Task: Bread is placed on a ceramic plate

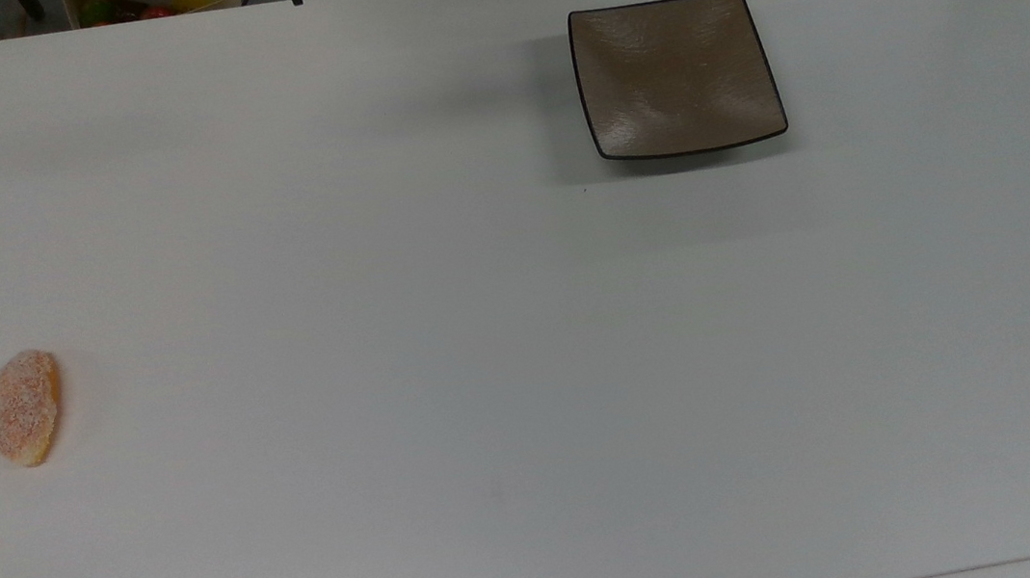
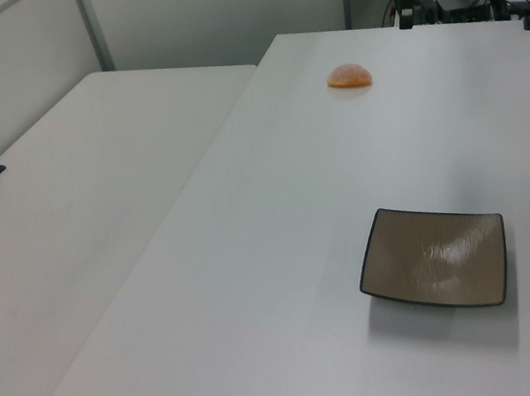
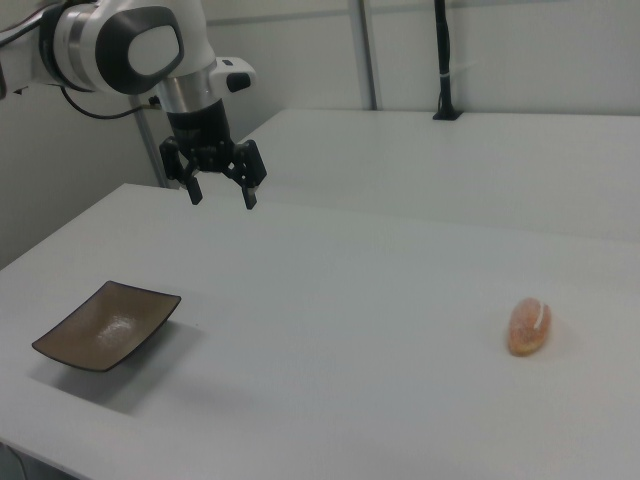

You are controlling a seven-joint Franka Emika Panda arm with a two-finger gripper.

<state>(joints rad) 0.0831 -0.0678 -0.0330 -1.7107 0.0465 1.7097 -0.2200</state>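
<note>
Bread, the small oval orange-pink bun (image 3: pixel 528 327) with a sugary speckled top and a short white stripe, is lying at the right in the right view, alone on the wide white table (image 3: pixel 380 300). It is sitting well apart from everything else. It looks light and soft, so a hard squeeze could squash it. Grabbing it gently across its narrow middle seems best. The square brown ceramic plate (image 3: pixel 106 324) with a thin black rim is waiting near the right view's left edge, with nothing on it. It looks hard and could break. The black two-finger gripper (image 3: pixel 219 195) is hanging in the air above the table with its fingers spread apart, holding nothing.
</note>
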